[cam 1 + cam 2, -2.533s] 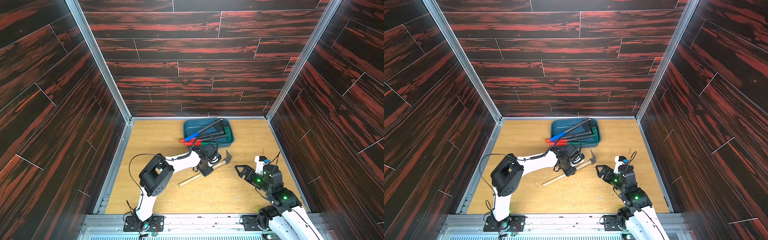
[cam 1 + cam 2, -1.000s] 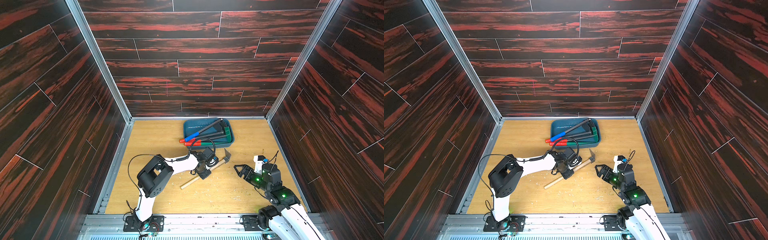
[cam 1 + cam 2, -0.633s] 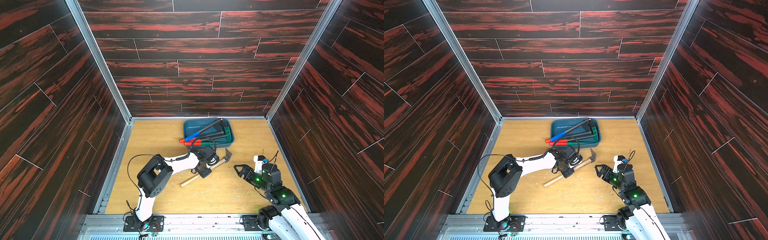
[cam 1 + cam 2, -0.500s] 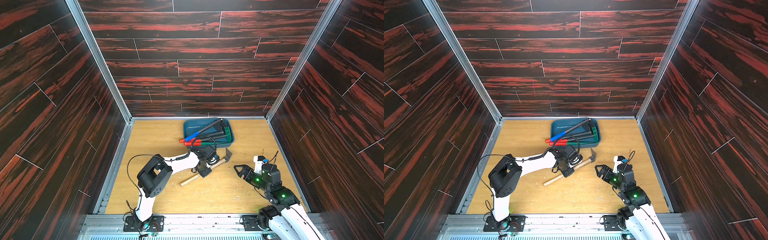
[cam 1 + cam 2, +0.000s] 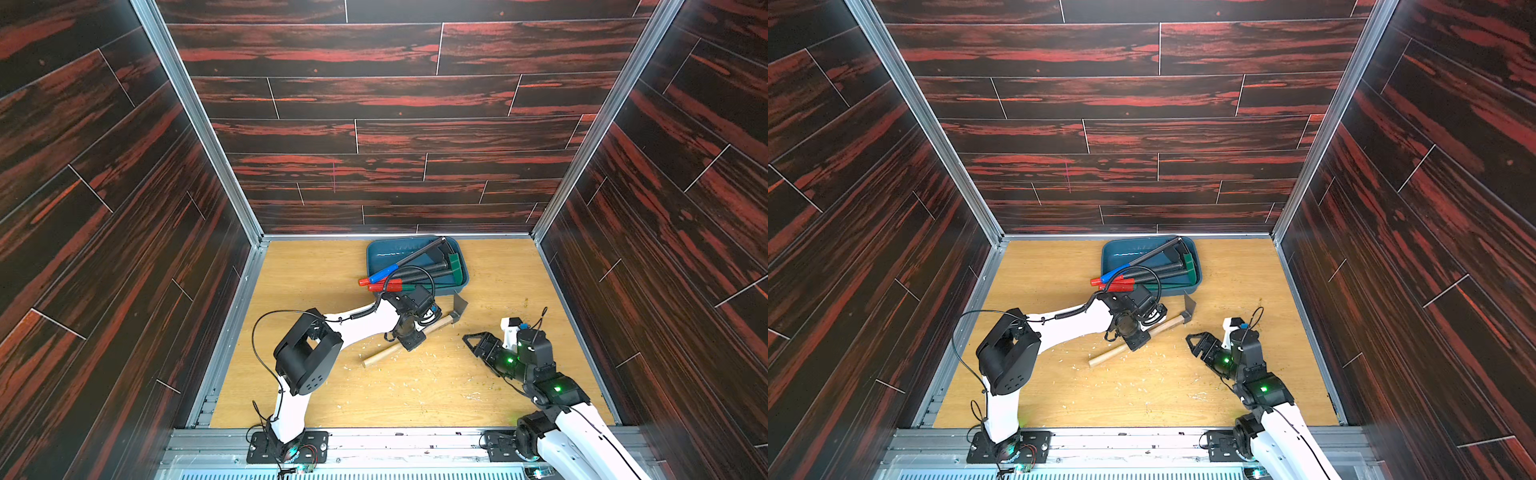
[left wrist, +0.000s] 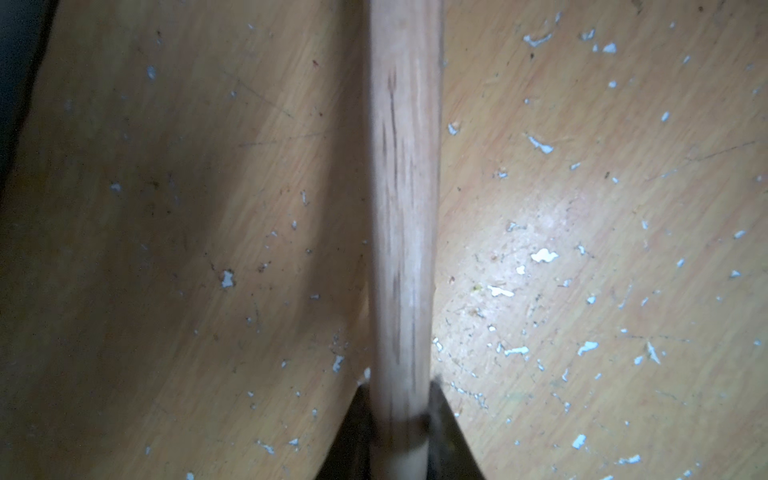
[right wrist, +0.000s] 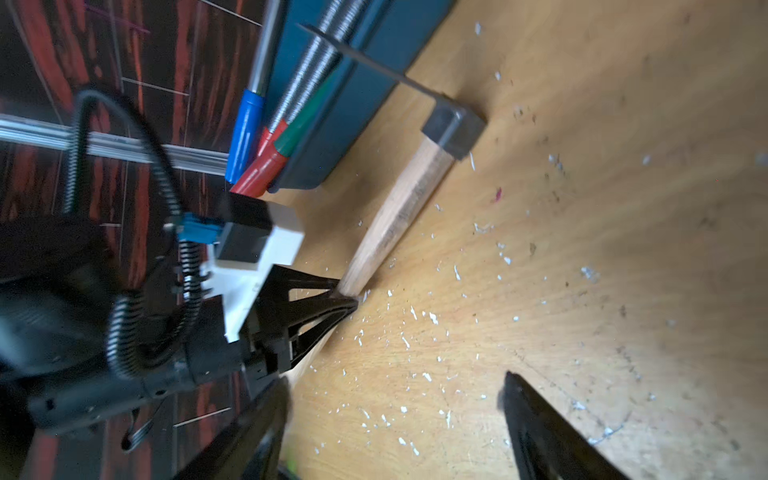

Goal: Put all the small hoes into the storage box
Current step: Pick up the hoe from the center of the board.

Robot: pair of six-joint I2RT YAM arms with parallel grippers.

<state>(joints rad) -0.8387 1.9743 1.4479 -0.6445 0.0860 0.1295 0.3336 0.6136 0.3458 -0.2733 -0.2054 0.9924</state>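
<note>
The small hoe [image 5: 432, 328] has a pale wooden handle and a grey metal head; it is held slantwise a little above the wooden table just in front of the storage box [image 5: 384, 255], in both top views. My left gripper [image 5: 411, 338] is shut on the middle of the handle [image 5: 1158, 328]. In the left wrist view the handle [image 6: 403, 208] runs straight out from between the black fingers [image 6: 357, 428]. My right gripper [image 5: 473, 343] stands open and empty to the right of the hoe. The right wrist view shows the hoe's head [image 7: 453, 129] beside the teal storage box [image 7: 374, 83].
Several long tools with blue, red and green grips [image 5: 384, 280] lie in the box, their grips sticking out over its left rim. Pale chips [image 5: 428, 365] are scattered on the table. Dark panelled walls enclose the table on three sides.
The left gripper has shut on the handle and lifted the hoe slightly. The right gripper's jaws have narrowed a little but stay open.
</note>
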